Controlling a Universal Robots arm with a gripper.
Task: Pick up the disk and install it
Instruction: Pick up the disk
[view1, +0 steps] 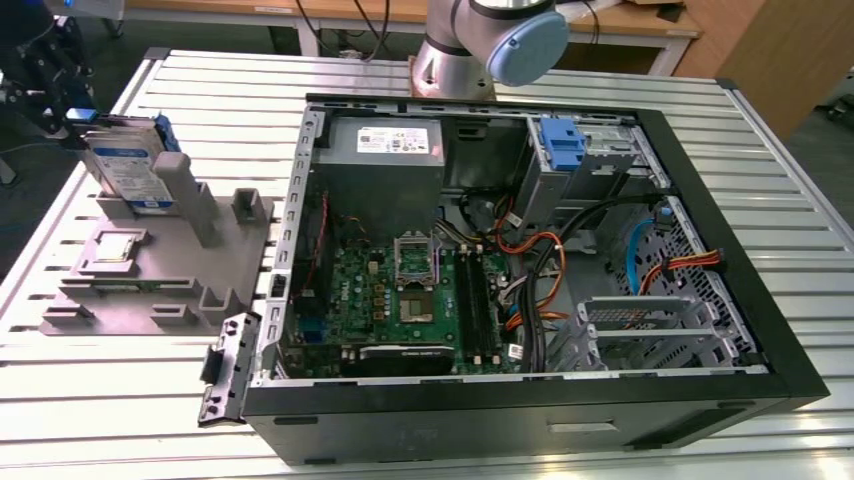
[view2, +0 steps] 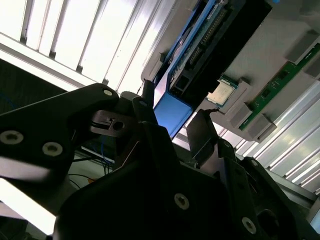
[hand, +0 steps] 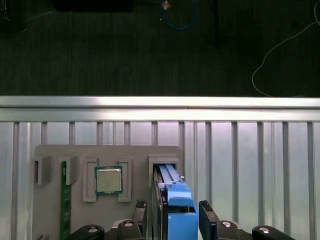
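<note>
slatted table (view1: 107, 400) carries the open computer case (view1: 534, 410). grey fixture (view1: 147, 285), at the exterior view's left, holds the disk (view1: 127, 170) upright in 1 slot. gripper (hand: 175, 212): fingers apart, straddling the disk, unclamped. judged status: pickup and installation both outstanding.

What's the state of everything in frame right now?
disk: standing on edge in the grey fixture slot, not lifted.
gripper: open, fingers either side of the disk's blue carrier.
processor chip: lying flat in its fixture pocket.
memory stick: seated in its fixture slot.
computer case: on its side, side panel off, interior exposed.
</note>
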